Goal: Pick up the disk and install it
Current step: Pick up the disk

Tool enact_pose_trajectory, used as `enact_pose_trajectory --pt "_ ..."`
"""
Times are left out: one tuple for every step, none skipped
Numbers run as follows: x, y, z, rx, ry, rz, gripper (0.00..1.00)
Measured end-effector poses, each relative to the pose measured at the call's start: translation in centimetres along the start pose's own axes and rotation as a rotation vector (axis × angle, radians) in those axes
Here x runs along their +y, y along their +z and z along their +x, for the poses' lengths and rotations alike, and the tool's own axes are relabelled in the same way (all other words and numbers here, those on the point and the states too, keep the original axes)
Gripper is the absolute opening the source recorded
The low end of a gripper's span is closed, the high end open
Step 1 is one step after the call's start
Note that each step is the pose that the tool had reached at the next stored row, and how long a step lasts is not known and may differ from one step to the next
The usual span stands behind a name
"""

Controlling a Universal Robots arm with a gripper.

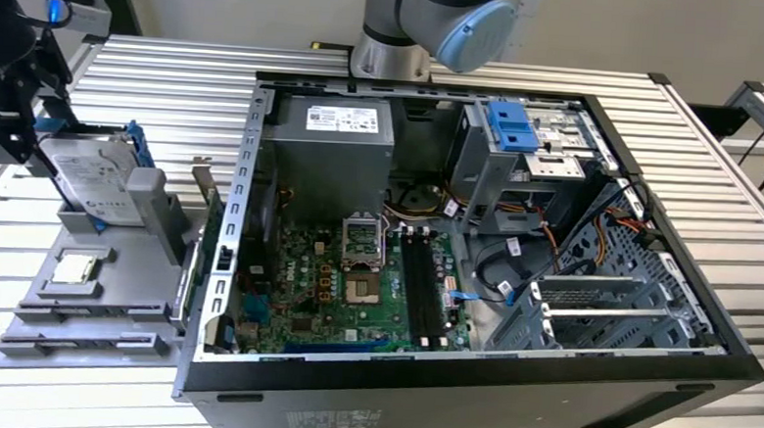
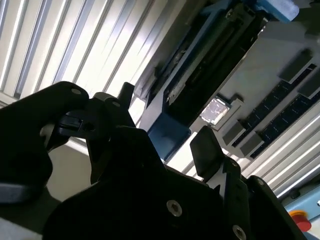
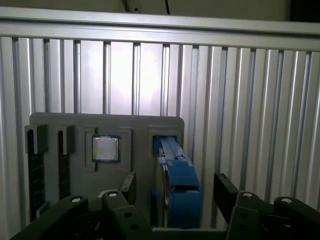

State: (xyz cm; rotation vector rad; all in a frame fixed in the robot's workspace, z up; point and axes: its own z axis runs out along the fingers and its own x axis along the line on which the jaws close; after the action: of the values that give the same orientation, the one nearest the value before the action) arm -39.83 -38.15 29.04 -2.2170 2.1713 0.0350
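1 gripper [image 3: 175,186], spread wide, over disk [image 3: 176,167]

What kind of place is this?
Probably a robotics lab bench for computer assembly: an open computer case sits on a slatted metal table, a robot arm is mounted by it, and a grey holder alongside carries the disk.

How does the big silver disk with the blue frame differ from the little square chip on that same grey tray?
The disk stands on edge in a slot, leaning; the chip lies flat in a recess. The disk is much larger and rectangular; the chip is small and square. The disk has a blue frame; the chip is bare. Both are silvery and sit on the grey tray.
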Motion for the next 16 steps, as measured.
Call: enact_pose_trajectory --pt "0.0 0.0 0.0 0.0003 0.0 -0.0001 1.0" --pt "0.0 0.0 0.0 0.0005 0.0 0.0 1.0" --pt "0.0 0.0 0.0 0.0007 0.0 0.0 1.0" --pt "0.0 0.01 0.0 0.0006 0.0 0.0001 1.0" --pt "0.0 0.01 0.0 0.0006 0.0 0.0001 1.0" --pt "0.0 0.01 0.0 0.0006 0.0 0.0001 1.0" --pt "0.0 0.01 -0.01 0.0002 0.0 0.0001 1.0" --pt "0.0 0.01 -0.01 -0.0001 0.0 0.0002 1.0" --pt "-0.01 0.01 -0.01 -0.0002 0.0 0.0002 1.0" --pt "-0.01 0.01 0.0 -0.0002 0.0 0.0002 1.0" --pt "-0.01 0.01 -0.01 -0.0004 0.0 0.0001 1.0" --pt "-0.01 0.01 -0.01 -0.0005 0.0 0.0001 1.0" --pt "-0.01 0.03 -0.01 -0.0016 0.0 0.0 1.0" --pt "0.0 0.06 -0.01 -0.0022 0.0 0.0001 1.0" --pt "0.0 0.08 -0.01 -0.0023 0.0 0.0001 1.0" --pt "0.0 0.11 -0.01 -0.0023 0.0 0.0 1.0"
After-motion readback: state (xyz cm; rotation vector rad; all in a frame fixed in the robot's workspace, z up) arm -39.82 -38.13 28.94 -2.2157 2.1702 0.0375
